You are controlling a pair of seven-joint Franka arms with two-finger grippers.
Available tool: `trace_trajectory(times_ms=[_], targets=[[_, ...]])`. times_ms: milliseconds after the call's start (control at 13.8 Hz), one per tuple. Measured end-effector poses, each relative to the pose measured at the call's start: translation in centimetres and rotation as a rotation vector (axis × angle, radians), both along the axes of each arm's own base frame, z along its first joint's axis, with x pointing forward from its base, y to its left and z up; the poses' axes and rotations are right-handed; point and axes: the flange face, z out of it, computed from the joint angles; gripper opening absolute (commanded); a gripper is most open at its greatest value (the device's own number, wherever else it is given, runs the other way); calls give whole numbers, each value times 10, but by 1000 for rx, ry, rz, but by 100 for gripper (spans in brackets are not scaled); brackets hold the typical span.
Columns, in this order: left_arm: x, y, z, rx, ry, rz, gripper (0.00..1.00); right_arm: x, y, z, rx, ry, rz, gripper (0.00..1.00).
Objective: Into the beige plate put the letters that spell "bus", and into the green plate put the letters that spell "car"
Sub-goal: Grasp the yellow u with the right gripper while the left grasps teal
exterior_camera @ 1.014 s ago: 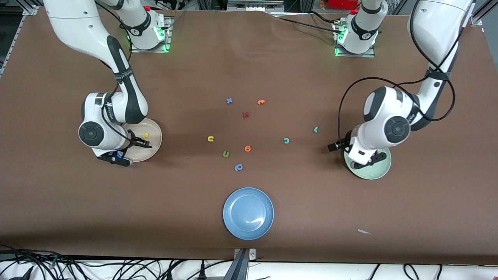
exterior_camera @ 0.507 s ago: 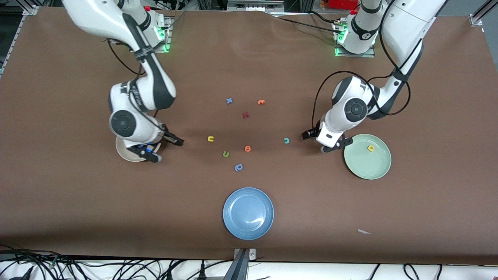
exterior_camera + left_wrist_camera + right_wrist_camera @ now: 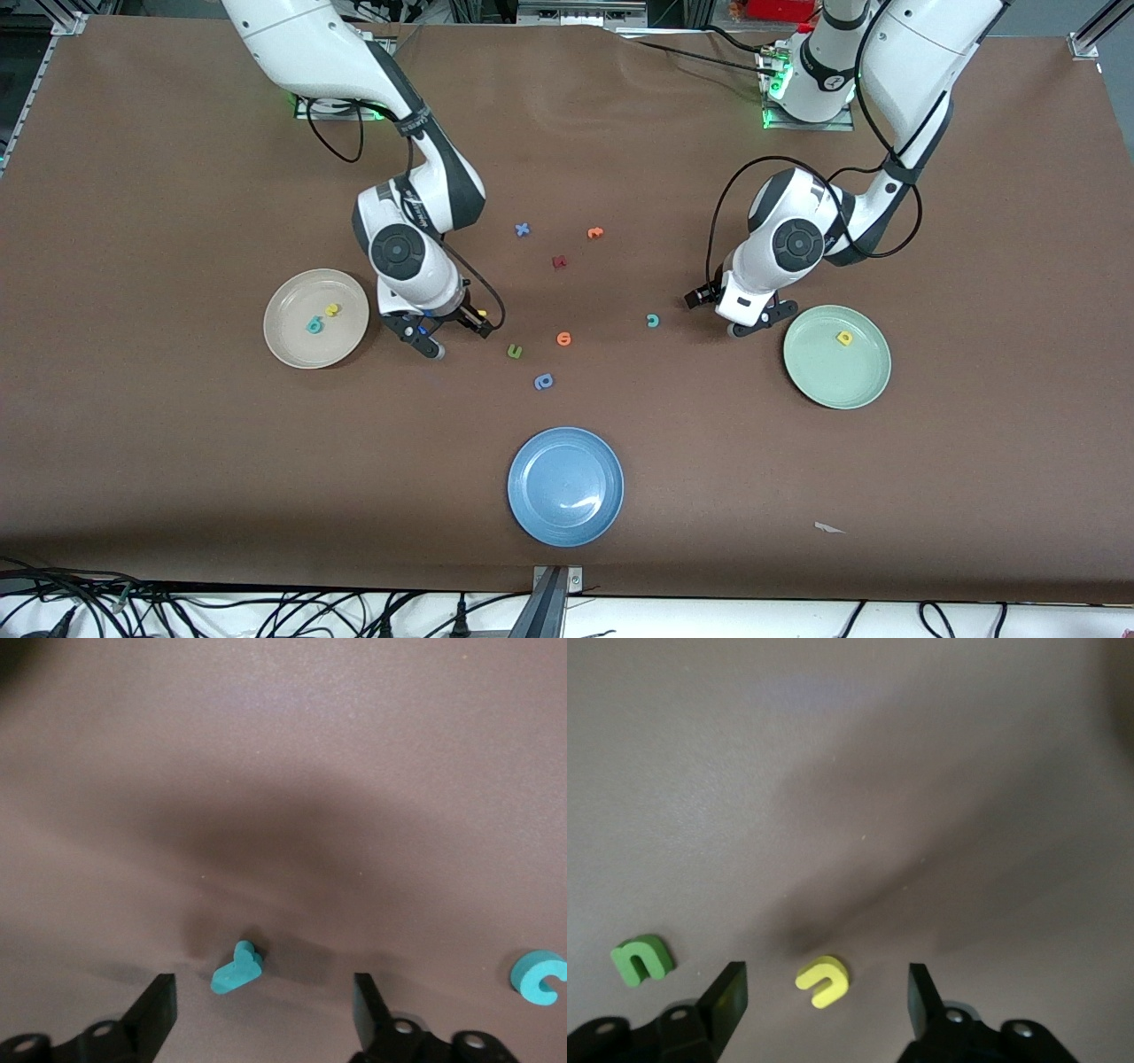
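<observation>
My right gripper hangs open just above the table, and the yellow "u" lies flat between its fingers, untouched. In the front view it is between the beige plate and the loose letters. That plate holds the teal "b" and the yellow "s". My left gripper is open too, with the teal "r" between its fingers. The hand hides the "r" from the front. The teal "c" lies close by. The green plate holds the yellow "a".
A green letter, an orange one and a blue rounded one lie mid-table. Farther from the front camera are a blue "x", an orange letter and a red one. A blue plate sits near the front edge.
Both arms have swung away from their plates toward mid-table. The right gripper went from the beige plate to over the "u", the left from the green plate to over the "r".
</observation>
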Motion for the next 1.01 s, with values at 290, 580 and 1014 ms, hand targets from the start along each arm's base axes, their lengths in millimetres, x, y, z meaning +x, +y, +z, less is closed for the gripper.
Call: trace_trajectory(times_ms=[290, 580, 1014], targets=[[-1, 0, -5, 2, 3, 40, 68, -5, 8, -20, -1, -13, -46, 68], [-3, 0, -9, 3, 9, 46, 65, -8, 14, -23, 0, -16, -40, 54], [-2, 0, -7, 3, 3, 54, 45, -12, 22, -22, 0, -18, -25, 28]])
